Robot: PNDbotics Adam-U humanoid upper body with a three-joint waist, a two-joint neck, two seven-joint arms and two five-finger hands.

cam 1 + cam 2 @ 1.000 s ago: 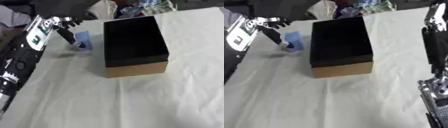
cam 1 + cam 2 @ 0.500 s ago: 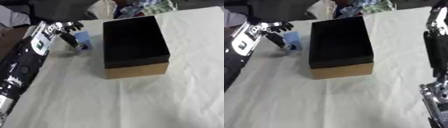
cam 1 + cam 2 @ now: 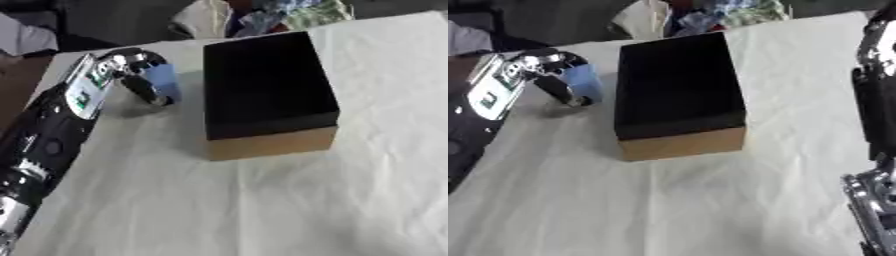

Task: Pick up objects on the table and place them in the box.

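**Left hand closes on the blue item beside the box**

We see 1 task object in play: a small light-blue item (image 3: 163,81), lying on the white tablecloth (image 3: 262,200) just to the left of the box (image 3: 262,85), near its far left corner. It reads as a boxy, pale blue piece, and we cannot make out what it is. We judge it light, so it should lift without effort. We would take it by its edges, thumb on 1 side and fingers on the other, and hold it clear of the cloth before carrying.

The left hand (image 3: 131,75) is at the item, with dark fingers (image 3: 150,94) curled around its near side and tips down by the cloth. We read this as a pinch on the item, though whether it has left the table we cannot tell. The left forearm runs from the lower left corner up toward the hand, wrist bent inward toward the box.

The box stands open, dark inside with tan walls, and we see nothing in it. The carry is short: up, right over the near wall, and release.

The right arm (image 3: 877,125) shows along the right edge of the right eye view; its hand is raised above the table.
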